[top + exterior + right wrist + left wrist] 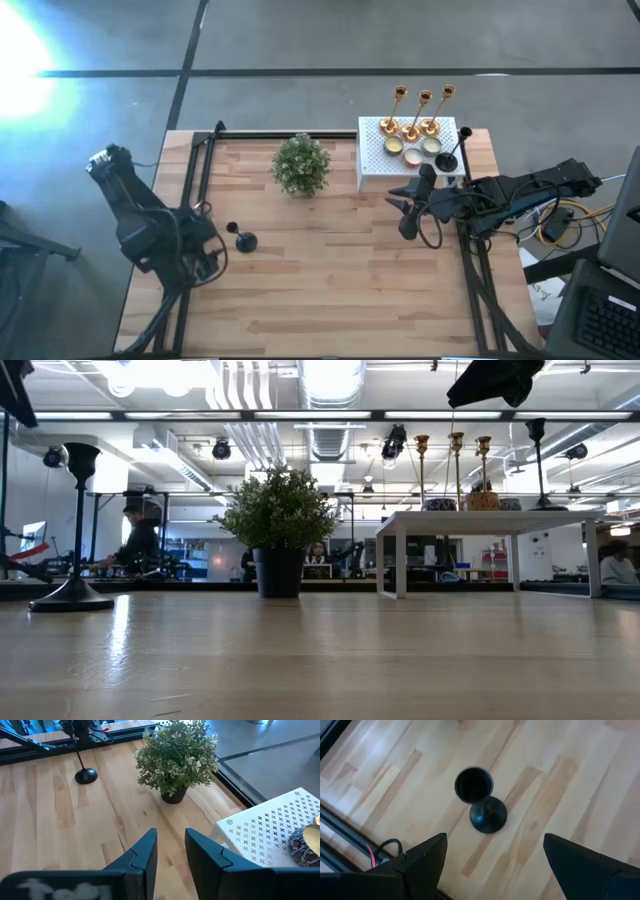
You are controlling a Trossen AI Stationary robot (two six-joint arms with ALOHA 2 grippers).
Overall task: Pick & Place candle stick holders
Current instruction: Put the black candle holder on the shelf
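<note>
Grey concrete floor (300, 40); ceiling ducts (245, 420); bright strip lights (330, 375) overhead.

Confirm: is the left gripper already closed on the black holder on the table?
No. The left gripper hangs open above the black holder, which stands free on the table.

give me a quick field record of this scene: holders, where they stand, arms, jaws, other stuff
gold candle stick holders: three, upright in a row on the white perforated stand
black holder on stand: one, at the stand's right edge
black holder on table: one, upright on the wood, on the table's left half, not held
left gripper: beside the black holder on the table, jaws open, empty
right gripper: over the table in front of the stand, jaws narrowly apart, empty
bowls: three small ones on the stand
potted plant: left of the stand
</note>
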